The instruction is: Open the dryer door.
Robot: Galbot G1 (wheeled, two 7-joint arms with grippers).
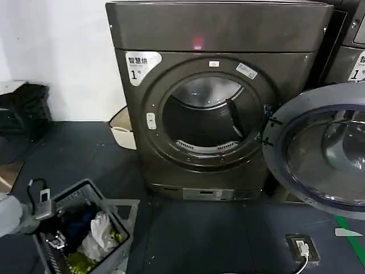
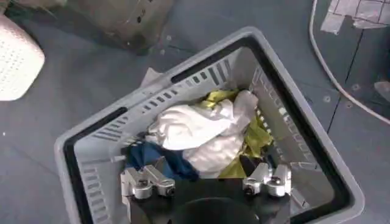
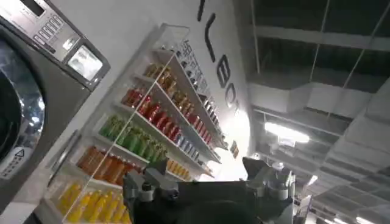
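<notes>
Laundry basket (image 1: 122, 210) sits left of dryer (image 1: 217, 103), dryer door (image 1: 319, 148) open.

Drum mouth: open, unblocked in the dryer (image 1: 217, 103).
Right side: dryer door (image 1: 322, 148) swung out, barring passage.
Front-left floor: laundry basket (image 1: 122, 208).

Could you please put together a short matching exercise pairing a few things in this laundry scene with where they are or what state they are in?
Things:
1. dryer door
2. drum
3. laundry basket
4. left gripper

Places or states:
A. holds white, yellow and blue clothes
B. swung open on the dryer's right side
C. open above the basket
D. looks empty, with nothing visible inside

Pairs: 1-B, 2-D, 3-A, 4-C
</notes>
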